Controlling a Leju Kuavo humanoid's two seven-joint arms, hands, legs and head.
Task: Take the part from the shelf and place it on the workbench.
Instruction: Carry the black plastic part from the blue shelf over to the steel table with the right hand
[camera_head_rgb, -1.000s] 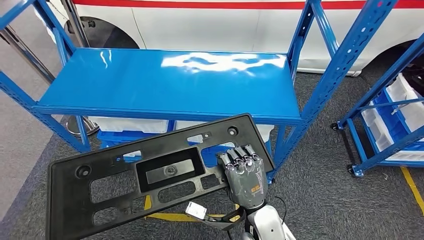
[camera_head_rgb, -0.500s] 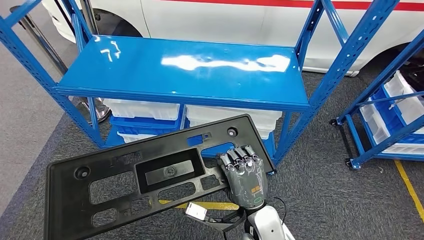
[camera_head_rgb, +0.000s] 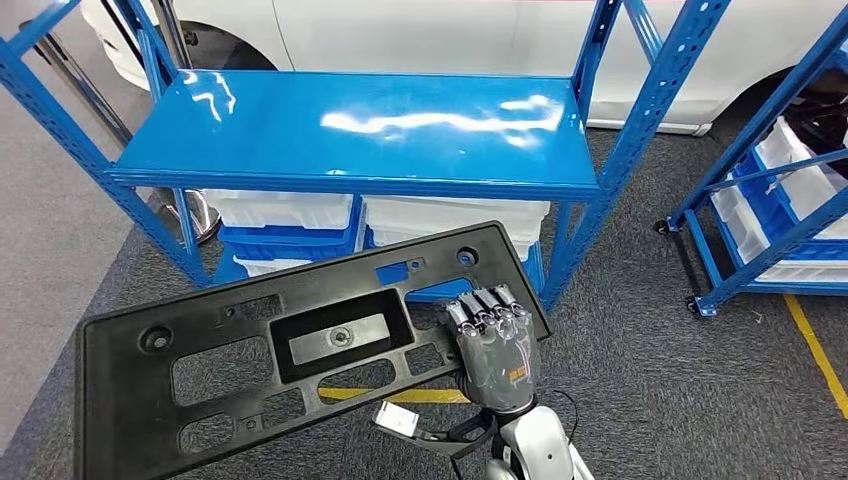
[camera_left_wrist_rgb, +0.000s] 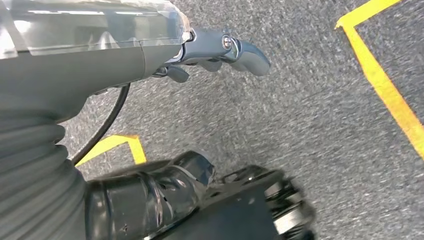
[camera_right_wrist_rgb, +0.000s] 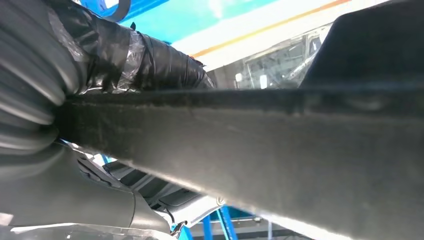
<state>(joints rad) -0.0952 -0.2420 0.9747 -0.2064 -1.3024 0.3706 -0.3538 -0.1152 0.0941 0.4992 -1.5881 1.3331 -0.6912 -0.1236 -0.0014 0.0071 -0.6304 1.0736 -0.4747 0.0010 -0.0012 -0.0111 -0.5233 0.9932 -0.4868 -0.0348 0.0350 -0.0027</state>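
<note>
A long flat black plastic part (camera_head_rgb: 300, 350) with several cut-outs hangs tilted in front of the blue shelf (camera_head_rgb: 350, 125), low in the head view. My right hand (camera_head_rgb: 495, 350) grips its right end, fingers curled over the top face. In the right wrist view the part's dark edge (camera_right_wrist_rgb: 250, 130) runs across the picture, clamped between my taped thumb (camera_right_wrist_rgb: 150, 65) and the grey fingers (camera_right_wrist_rgb: 65, 195). The shelf's top board is bare. My left hand (camera_left_wrist_rgb: 210, 50) hangs over the grey carpet with its thumb (camera_left_wrist_rgb: 245, 50) stuck out and nothing in it.
White and blue bins (camera_head_rgb: 455, 215) fill the shelf's lower level. A second blue rack (camera_head_rgb: 780, 200) with bins stands on castors at the right. A white car (camera_head_rgb: 420, 30) is behind the shelf. Yellow tape lines (camera_head_rgb: 815, 345) mark the grey carpet.
The whole view has shifted: the shelf now lies a little farther off and more of its lower bins show. The part stays in my right hand, its left end slightly farther left.
</note>
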